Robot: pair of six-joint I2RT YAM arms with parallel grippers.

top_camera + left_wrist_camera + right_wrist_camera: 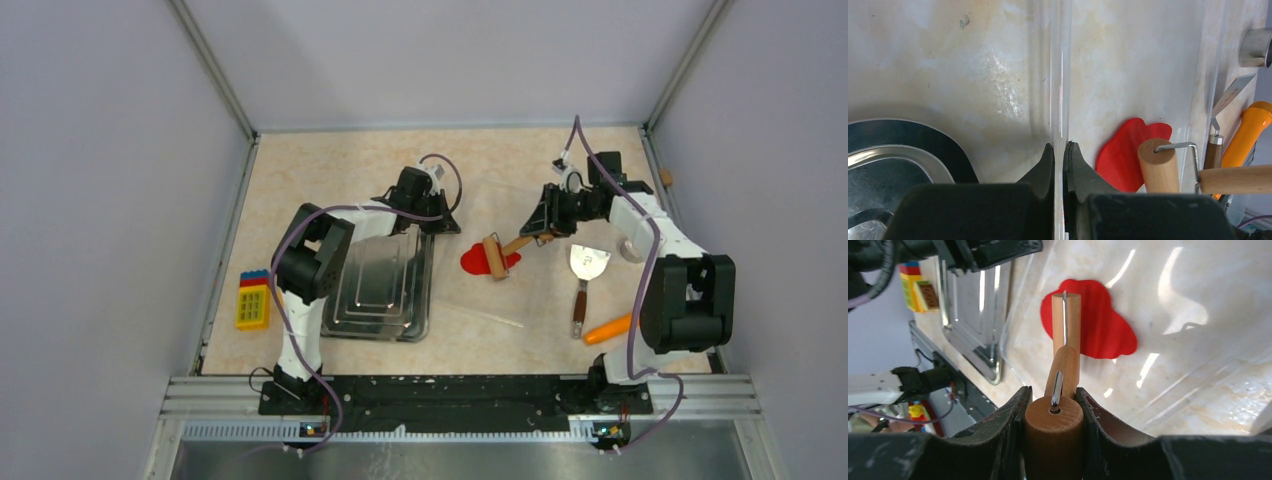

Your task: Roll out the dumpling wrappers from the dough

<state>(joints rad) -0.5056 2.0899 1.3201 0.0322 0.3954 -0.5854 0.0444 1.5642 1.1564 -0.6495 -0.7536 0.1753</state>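
Grey panels wall in a beige, marbled worktop. The right tool is clamped on the wooden handle of a small wooden rolling pin, one finger on each side of the handle. The pin's roller lies on the flat, irregular bright red dough. The dough sits near the middle of the worktop, on a clear plastic sheet. From above, the right arm reaches from its base up the right side, then bends back and inward, its wrist tilted down toward the dough.

The left tool is closed, with the raised edge of the clear sheet caught in the thin slit between its fingertips. The left arm folds at the elbow over a shallow rectangular metal tray and stretches right to the sheet's left edge.

Beyond the sheet on the right lie a metal spatula with a brown handle, an orange carrot-shaped toy and a small metal cylinder. A yellow toy block with red and blue pieces sits to the left of the tray.

The roller covers part of the dough, and the left wrist view cuts off its lower edge. The sheet's outline shows only through its glare.
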